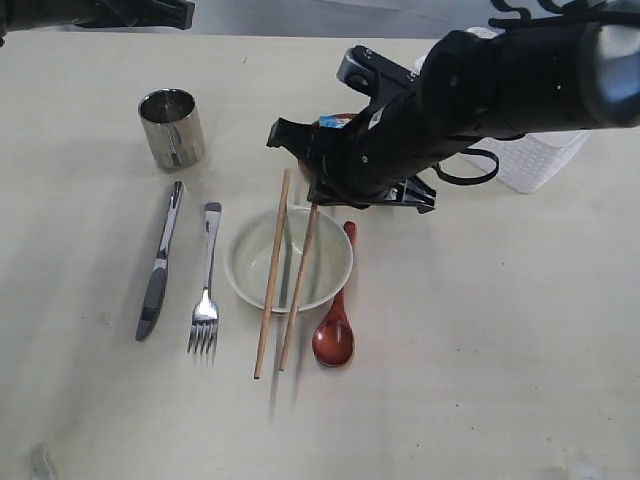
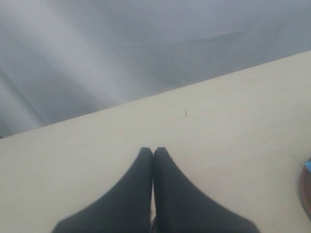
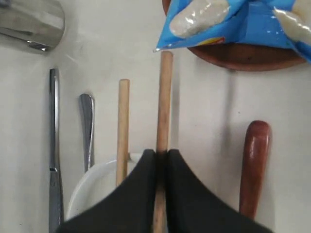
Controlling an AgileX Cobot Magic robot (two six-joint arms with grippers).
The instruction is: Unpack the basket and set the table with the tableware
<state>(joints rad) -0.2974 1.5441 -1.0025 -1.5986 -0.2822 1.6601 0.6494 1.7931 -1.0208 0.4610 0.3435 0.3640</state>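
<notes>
The table (image 1: 480,380) is looking nearly set. The basket (image 1: 545,160) is sitting at its far right, mostly hidden behind the right arm, so it may already be empty. The right gripper (image 3: 162,154) is clamping a chopstick (image 3: 164,102) across the bowl (image 1: 245,265), beside the second chopstick (image 1: 270,285). This is reading as placing, so next the jaws are needing to part and lift straight without rolling either stick. The plate (image 3: 243,57), carrying a blue packet (image 3: 233,24), is crowding the stick's far end. The cup (image 1: 172,128), knife (image 1: 160,265), fork (image 1: 207,290) and spoon (image 1: 335,335) are lying clear. The left gripper (image 2: 153,151) is hovering pinched together, empty.
</notes>
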